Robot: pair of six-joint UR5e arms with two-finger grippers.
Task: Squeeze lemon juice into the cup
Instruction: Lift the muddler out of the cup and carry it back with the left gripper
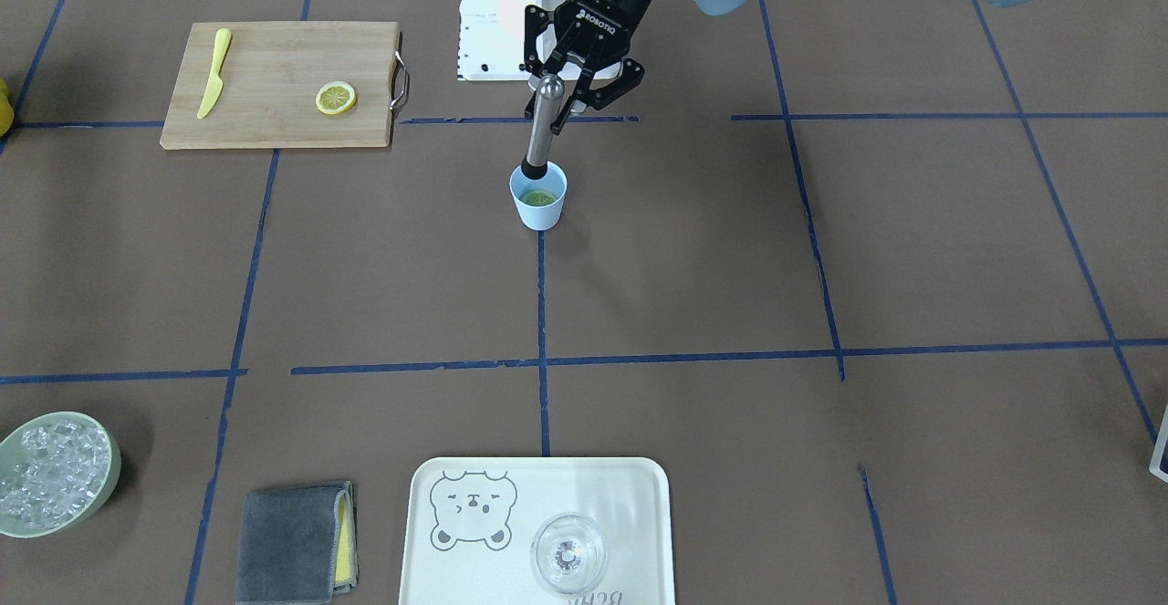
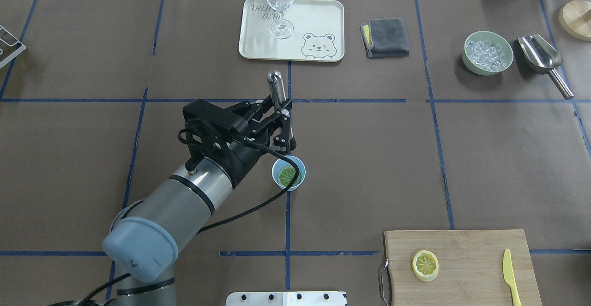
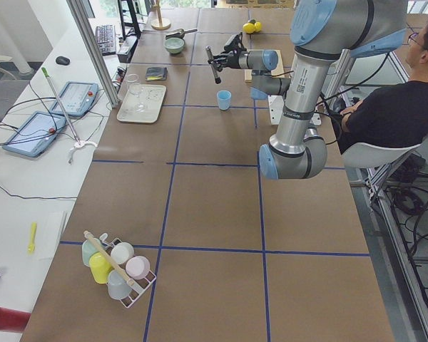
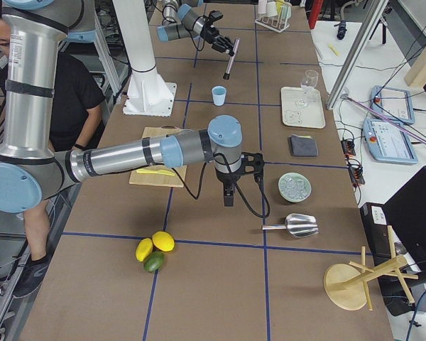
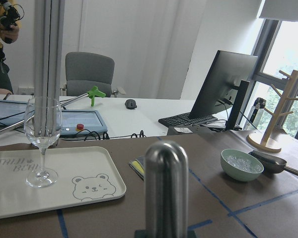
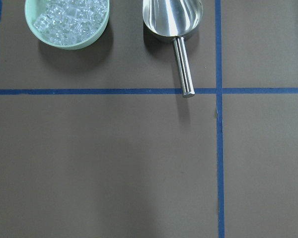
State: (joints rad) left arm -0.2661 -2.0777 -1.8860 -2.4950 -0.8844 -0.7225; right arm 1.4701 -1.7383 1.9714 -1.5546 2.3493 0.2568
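Now, the small light blue plastic tumbler (image 1: 539, 211) stood mid-table with a thin green lime slice (image 1: 537, 196) lying flat at its bottom, segmented face up. The left gripper (image 2: 280, 109) had its fingers clamped on a smooth steel muddler with a black tip (image 1: 540, 135). It was tilted, and the side views showed the tip just above the cup's mouth. A yellow lemon slice (image 1: 336, 98) sat on the bamboo cutting board (image 1: 274, 57), apart from the yellow plastic knife (image 1: 214, 71). The pale green bowl (image 2: 476, 68) was heaped with clear ice cubes (image 2: 488, 51), with a shiny metal scoop (image 2: 540, 53) beside it. A stemmed clear glass (image 1: 568, 553) stood on the cream bear-printed tray (image 1: 593, 486), near a folded grey cloth (image 1: 290, 543). The right gripper (image 4: 228, 201) hung over the table; its jaws stood wide open.
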